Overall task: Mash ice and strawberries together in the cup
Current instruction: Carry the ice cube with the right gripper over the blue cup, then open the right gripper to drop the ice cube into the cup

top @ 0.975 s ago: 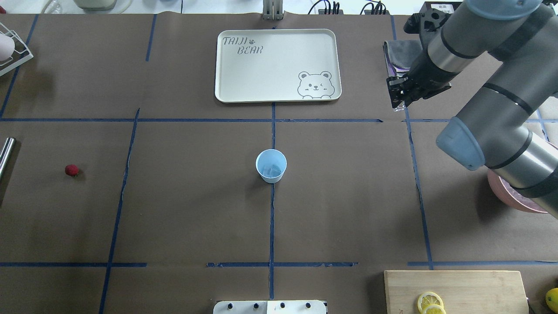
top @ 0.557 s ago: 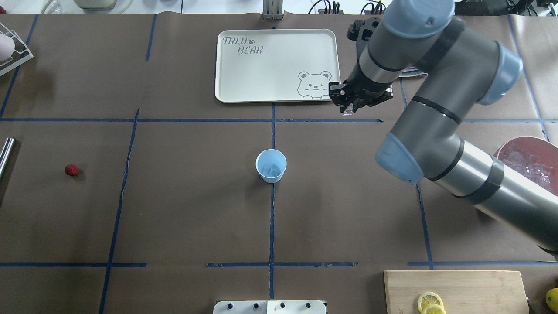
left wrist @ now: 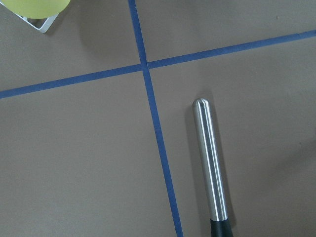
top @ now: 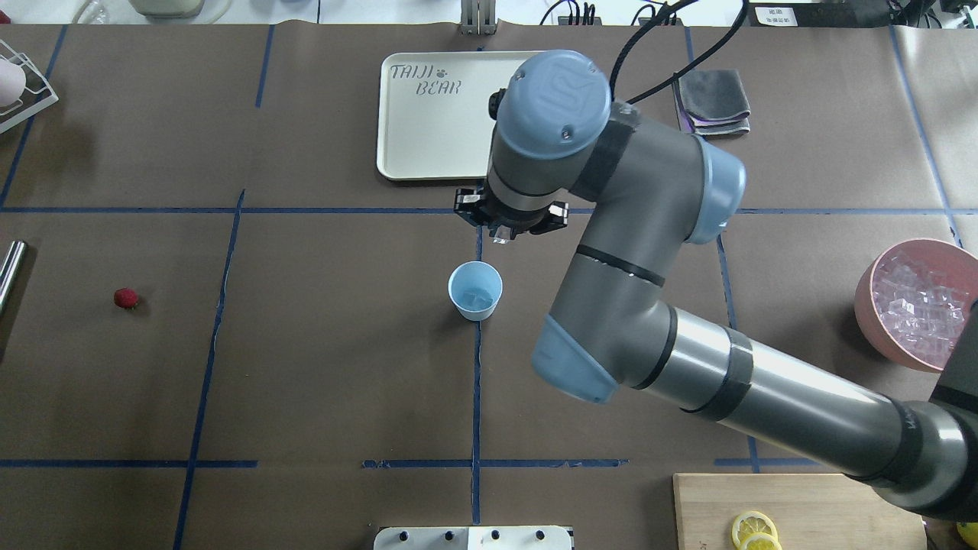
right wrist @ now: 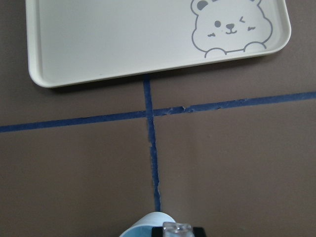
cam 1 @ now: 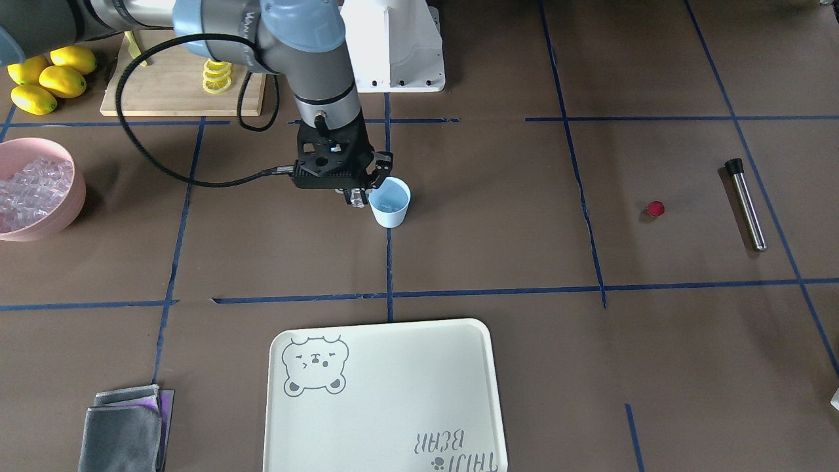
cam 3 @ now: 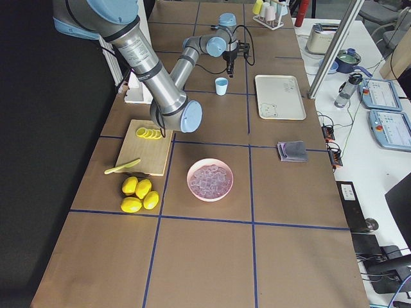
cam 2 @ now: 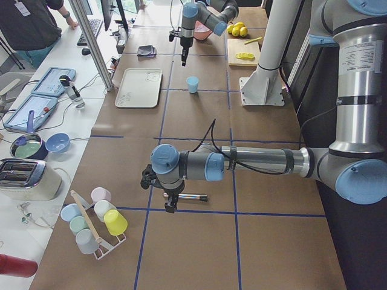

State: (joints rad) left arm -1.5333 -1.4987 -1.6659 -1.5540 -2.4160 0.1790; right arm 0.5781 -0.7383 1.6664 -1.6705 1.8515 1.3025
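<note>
Widest of all, the brown bench (top: 321, 367), taped into blue squares. Across its middle, the right arm (top: 634, 229), stretched out from the right side. Behind that, a cream tray (top: 428, 137) printed with a bear. At the right edge, a pink bowl (top: 863, 302) heaped with ice (top: 921, 305). At the centre, the small blue cup (top: 475, 290), upright, with some ice inside. Just past its far rim and above it, the right end effector (top: 504, 233), clenched on 1 clear ice cube (cam 1: 357, 196); not yet over the mouth. Far off to the left, a steel masher (cam 1: 747, 210) lying flat, and near it the left end effector (cam 2: 169, 202); cannot tell whether released or clenched. Smaller again, 1 strawberry (top: 126, 298) on the bench, well apart from the cup.

Risks, by judgement:
- Dropping the cube outside the rim by letting go before centring over the mouth.
- Clipping the light cup on an off-centre descent and tipping it, spilling the contents.
- Losing the slick cube early through a weak pinch.
</note>
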